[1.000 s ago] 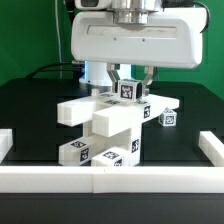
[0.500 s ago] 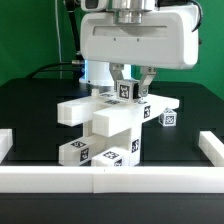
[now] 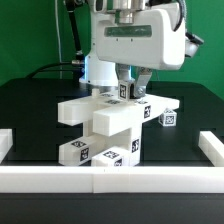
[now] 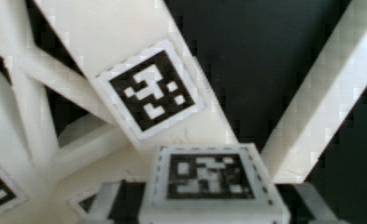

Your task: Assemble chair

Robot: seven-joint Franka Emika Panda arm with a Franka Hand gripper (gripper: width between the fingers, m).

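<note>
The partly joined chair (image 3: 112, 117) stands mid-table in the exterior view: white slabs and bars stacked crosswise, with tagged blocks at its base (image 3: 100, 153). My gripper (image 3: 128, 88) hangs right above its upper slab, shut on a small white tagged block (image 3: 127, 91) that sits at or just over that slab; contact cannot be told. In the wrist view the same block (image 4: 208, 178) sits between my fingers (image 4: 119, 200), and beyond it runs a long white slab with a tag (image 4: 148, 88).
A loose tagged cube (image 3: 168, 119) lies beside the chair on the exterior view's right. A long white border rail (image 3: 110, 179) runs along the front, with separate white pieces behind it on the left (image 3: 5, 141) and right (image 3: 211, 148). The table is black.
The hand has turned about its own axis, so its wide body now looks narrower and shifted to the exterior view's right. The held block stays in the same spot.
</note>
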